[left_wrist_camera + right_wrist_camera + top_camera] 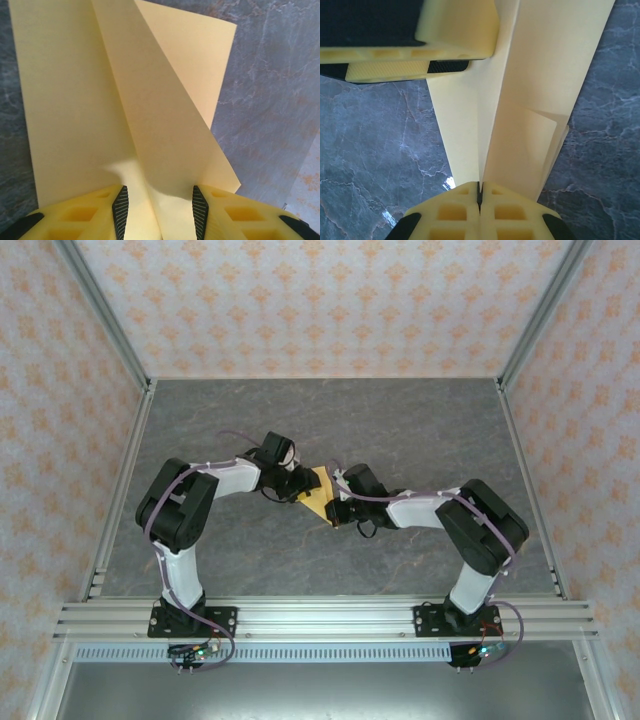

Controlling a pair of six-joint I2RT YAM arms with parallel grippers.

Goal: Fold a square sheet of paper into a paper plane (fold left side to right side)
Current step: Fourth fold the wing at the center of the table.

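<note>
Creased yellow paper (318, 498), mid-table

Black-white arms (178, 508), purple cables (160, 565), yellow fingers (75, 217)

A grey table (330, 410) with pale marble-like veining fills the floor of the enclosure, its surface catching a small bright glint in the right wrist view. It is closed in by a back wall (320, 300), a left wall (50, 440) and a right wall (590, 440), all papered in a pale ground with repeating orange motifs, and slanting metal posts (105, 310) stand at the far corners. Ribbed aluminium rails (330, 615) run along the near edge, with a slotted white strip (330, 651) just below them and a plain grey panel (320, 690) beneath, all under soft, even light.
</note>
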